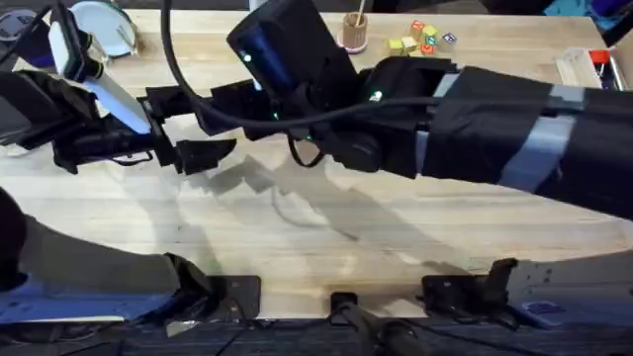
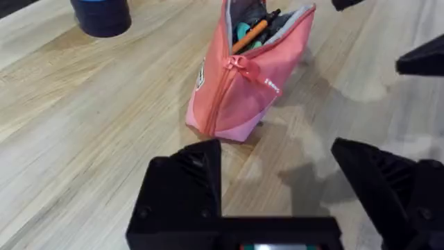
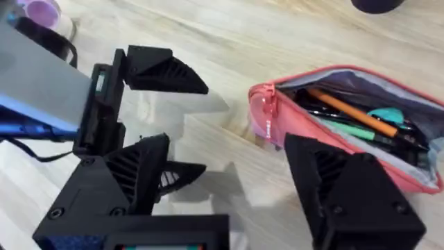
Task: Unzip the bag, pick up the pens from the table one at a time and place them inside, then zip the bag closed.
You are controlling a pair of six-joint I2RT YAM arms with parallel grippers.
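Pale plank table (image 2: pixel 83 139), open pink-red bag (image 2: pixel 243 87) resting on it, dark blue bottle (image 2: pixel 102 15) nearby

— What colours sit before my black fingers (image 2: pixel 182 187)?

— A pink-red soft fabric pouch (image 2: pixel 236 90) with grey lining, an orange black-tipped pen (image 3: pixel 350 111) inside beside teal ones, on pale grained wooden planks (image 2: pixel 69 132); at ten o'clock, a dark blue cylinder (image 2: pixel 101 14).

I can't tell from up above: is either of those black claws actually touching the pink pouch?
Apart. In the left wrist view, bare table separates the left gripper from the pouch. In the right wrist view the right gripper hangs open beside it, holding nothing.
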